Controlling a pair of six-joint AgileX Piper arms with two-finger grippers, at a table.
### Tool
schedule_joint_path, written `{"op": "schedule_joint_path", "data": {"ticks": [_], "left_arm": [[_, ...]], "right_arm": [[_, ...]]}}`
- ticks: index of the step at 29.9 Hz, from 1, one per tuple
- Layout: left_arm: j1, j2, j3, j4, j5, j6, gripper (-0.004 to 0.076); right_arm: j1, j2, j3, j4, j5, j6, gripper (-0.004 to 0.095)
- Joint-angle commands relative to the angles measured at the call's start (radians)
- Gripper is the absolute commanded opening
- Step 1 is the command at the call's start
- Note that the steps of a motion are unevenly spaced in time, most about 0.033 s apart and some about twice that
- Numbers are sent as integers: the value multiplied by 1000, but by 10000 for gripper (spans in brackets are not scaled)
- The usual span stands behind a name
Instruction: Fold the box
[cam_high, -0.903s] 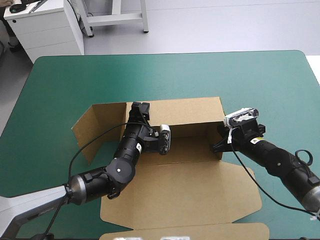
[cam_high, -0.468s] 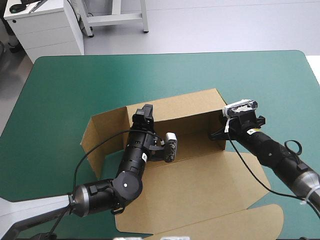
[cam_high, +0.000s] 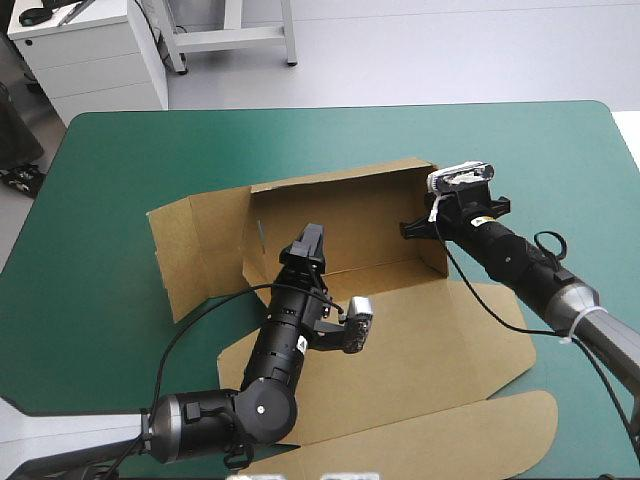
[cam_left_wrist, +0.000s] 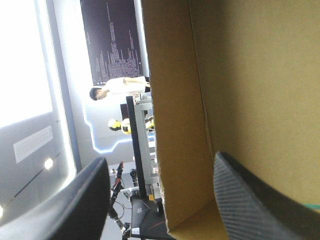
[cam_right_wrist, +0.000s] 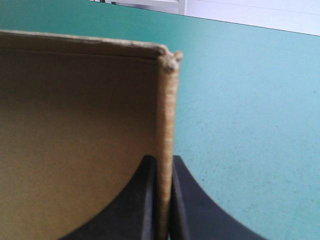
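The box (cam_high: 420, 350) lies at the middle of the teal-green table (cam_high: 120, 160), partly erected: its back wall (cam_high: 340, 210) stands upright, and every other part is located from that wall. At the back wall's right end, the right side wall (cam_right_wrist: 165, 110) stands square to it. The right gripper (cam_high: 410, 229) is clenched on this side wall's upper edge, the board pinched between its black fingers (cam_right_wrist: 145, 200). This grip appears intended to keep the corner upright while the remaining panels are worked. At the back wall's left end, the left side flap (cam_high: 185, 255) splays outward and already stands upright. In front of the back wall, the lid panel (cam_high: 480, 440) lies flat toward the near table edge. The left gripper (cam_high: 312, 238) sits inside the tray, just in front of the back wall, with its fingers (cam_left_wrist: 250, 200) spread wide and holding nothing. A raised board edge stands between them, probably the back wall's. The released posture suggests preparation to steady that wall or to take the left flap next.
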Motion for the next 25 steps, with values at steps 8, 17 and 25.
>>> {"op": "schedule_joint_path", "data": {"ticks": [8, 17, 25], "left_arm": [[-28, -31, -22, 103, 54, 56, 209], [24, -63, -143, -336, -201, 400, 15], [396, -84, -557, -1273, -83, 984, 15]], "right_arm": [[-4, -13, -42, -7, -66, -10, -5], [-4, -13, -42, -9, -50, -10, -5], [-4, -13, -42, -9, -25, -12, -5]]}}
